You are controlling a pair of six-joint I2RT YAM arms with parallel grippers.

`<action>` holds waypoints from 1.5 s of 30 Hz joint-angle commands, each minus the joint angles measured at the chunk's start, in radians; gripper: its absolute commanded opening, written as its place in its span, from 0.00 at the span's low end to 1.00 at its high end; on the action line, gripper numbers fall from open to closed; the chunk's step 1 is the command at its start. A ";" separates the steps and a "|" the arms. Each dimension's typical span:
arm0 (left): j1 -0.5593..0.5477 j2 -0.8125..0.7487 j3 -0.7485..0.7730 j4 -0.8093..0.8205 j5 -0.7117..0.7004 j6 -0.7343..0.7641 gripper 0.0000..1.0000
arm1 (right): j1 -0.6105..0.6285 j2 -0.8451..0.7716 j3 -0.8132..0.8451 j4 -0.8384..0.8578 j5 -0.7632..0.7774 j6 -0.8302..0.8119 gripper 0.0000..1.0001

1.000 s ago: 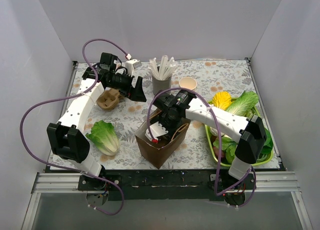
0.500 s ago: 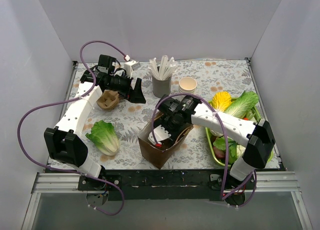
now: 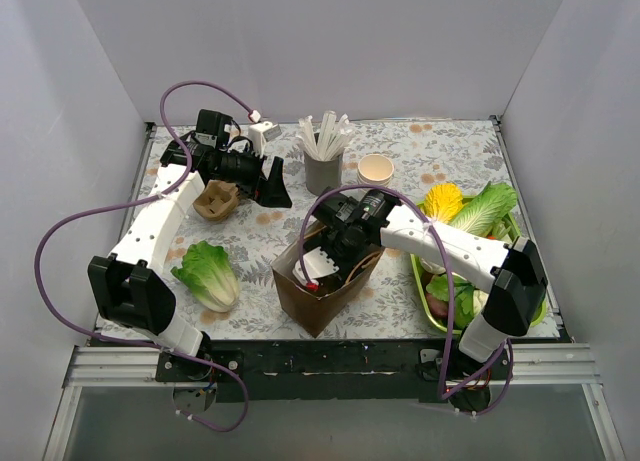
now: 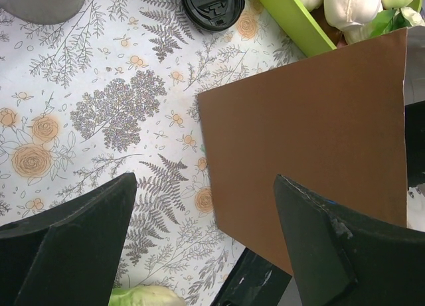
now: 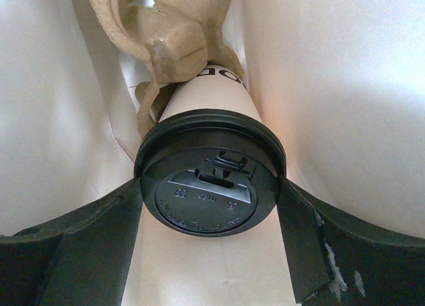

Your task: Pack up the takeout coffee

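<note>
The takeout coffee (image 5: 211,176), a cream cup with a black lid, lies between my right gripper's fingers inside the brown paper bag (image 3: 322,293). My right gripper (image 5: 209,186) is shut on the cup at its lid rim. In the top view my right gripper (image 3: 318,264) reaches into the bag's mouth and the cup is hidden. A piece of brown cardboard carrier (image 5: 169,27) sits in the bag beyond the cup. My left gripper (image 3: 272,186) is open and empty, above the table left of the bag (image 4: 312,140).
A cardboard cup carrier (image 3: 218,199) lies under my left arm. A grey cup of white sticks (image 3: 322,164) and a lidless cream cup (image 3: 376,168) stand behind. A lettuce (image 3: 208,274) lies front left, a green vegetable tray (image 3: 421,278) right. A loose black lid (image 4: 212,6) lies near it.
My right gripper is still in the bag's mouth with the cup. The bag has shifted a little. My left arm has barely moved.
</note>
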 commanded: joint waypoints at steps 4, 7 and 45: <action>0.005 -0.027 -0.021 0.000 0.050 0.024 0.85 | 0.000 0.012 -0.035 -0.111 -0.057 0.062 0.28; 0.005 -0.030 -0.033 0.007 0.060 0.030 0.86 | 0.000 0.000 -0.038 -0.085 -0.046 0.068 0.35; 0.005 -0.145 -0.032 0.044 0.222 0.007 0.88 | 0.002 -0.117 -0.034 0.113 0.015 0.208 0.98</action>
